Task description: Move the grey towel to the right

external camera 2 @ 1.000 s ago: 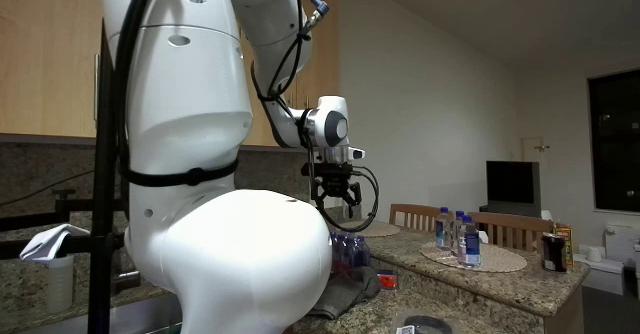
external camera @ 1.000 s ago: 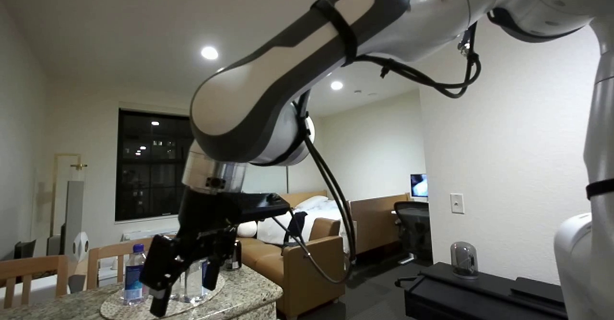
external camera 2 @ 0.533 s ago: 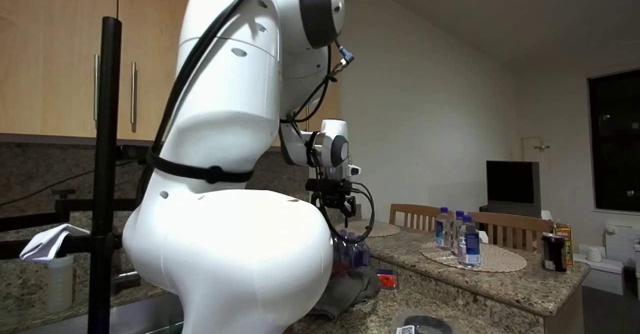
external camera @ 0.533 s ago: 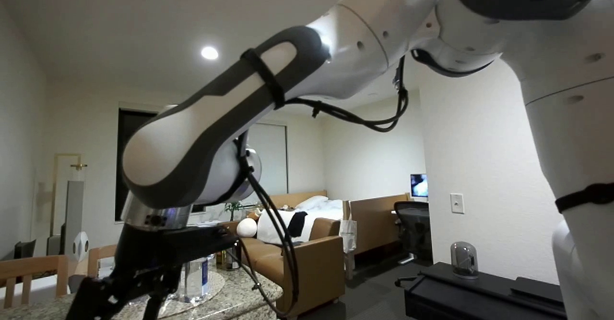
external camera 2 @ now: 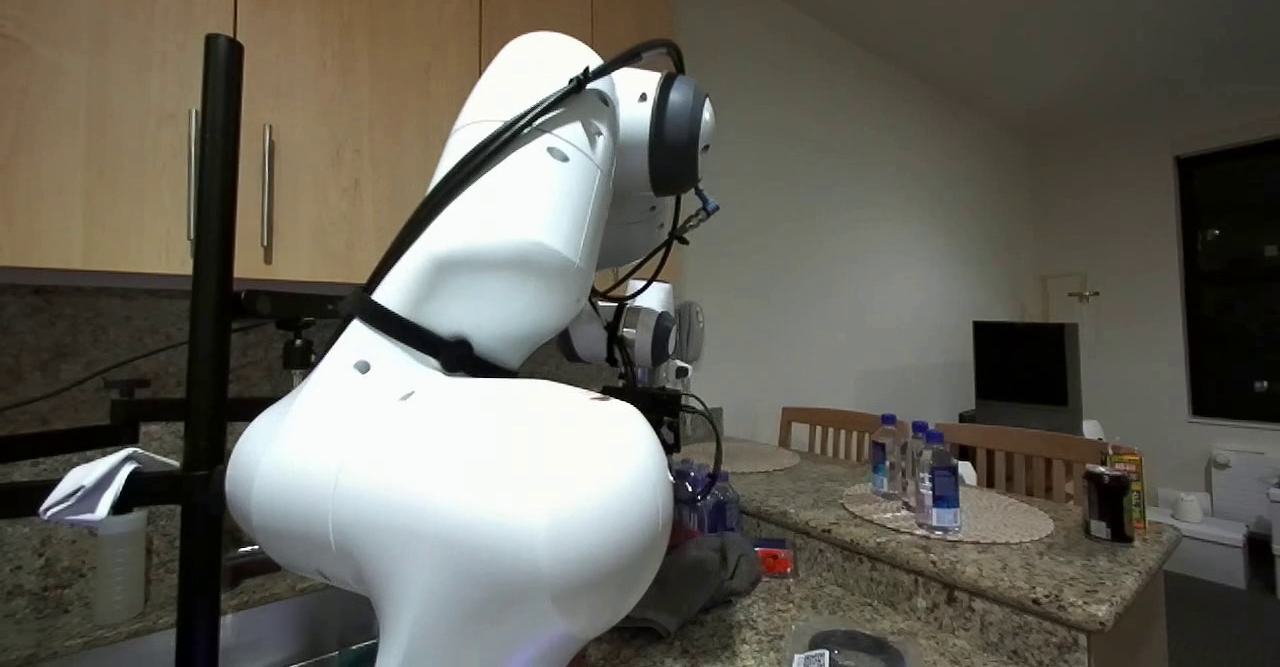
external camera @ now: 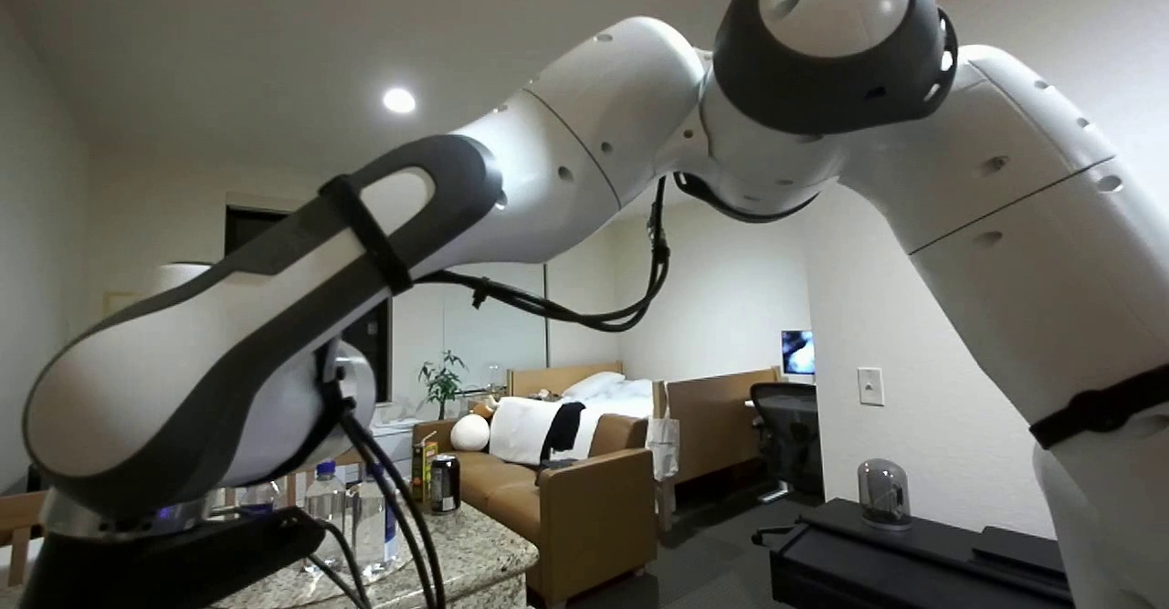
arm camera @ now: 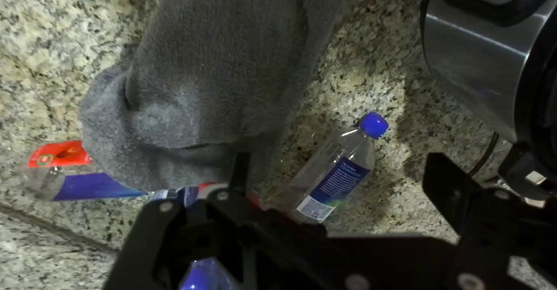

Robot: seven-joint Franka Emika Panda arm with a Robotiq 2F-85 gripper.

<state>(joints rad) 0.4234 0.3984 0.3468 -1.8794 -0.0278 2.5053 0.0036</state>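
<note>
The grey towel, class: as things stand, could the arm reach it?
Probably yes: nothing visible covers the grey towel, and the end effector stands open; but in the wrist view a bottle shows between its fingers, so shifting may be needed.

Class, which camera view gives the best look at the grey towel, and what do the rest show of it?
The wrist view: the grey towel shows large there, its folds clear, though the top edge crops it. In an exterior view, the grey towel looks small, partly hidden by the white arm. No further view shows it.
</note>
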